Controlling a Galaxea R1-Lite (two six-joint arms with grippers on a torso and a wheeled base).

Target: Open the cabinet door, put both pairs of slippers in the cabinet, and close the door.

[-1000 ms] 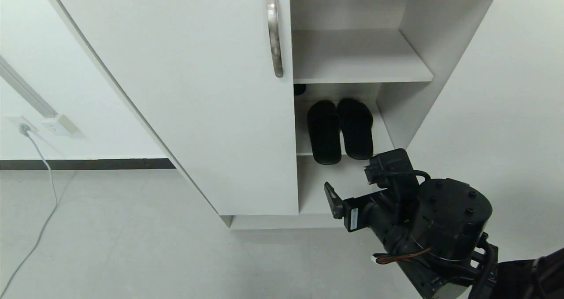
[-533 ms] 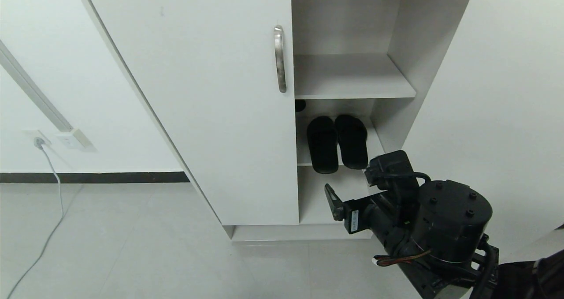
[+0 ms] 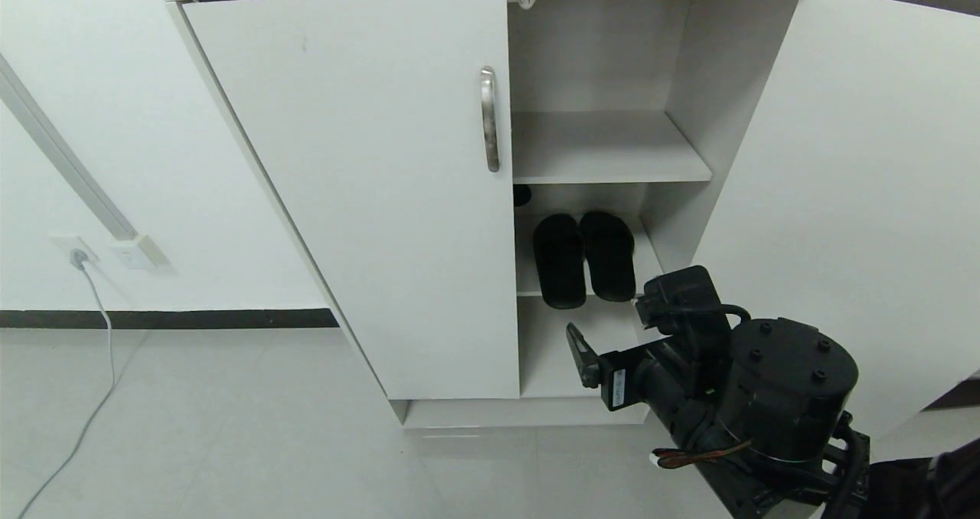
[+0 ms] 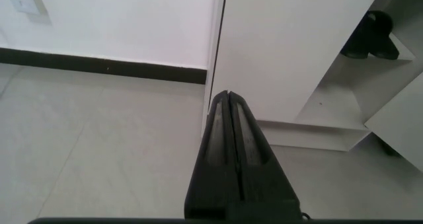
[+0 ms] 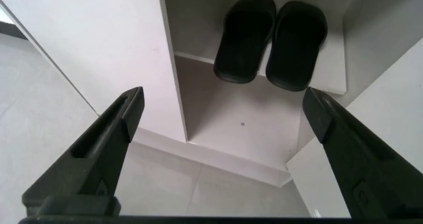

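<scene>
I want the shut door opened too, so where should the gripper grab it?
Take the metal handle at its middle, straight from the front. It is an upright bar standing off the door beside the open half, so the open right gripper should close across it sideways.

dark shape (image 3: 521, 194) mostly hidden behind closed left door (image 3: 367, 190).
</scene>
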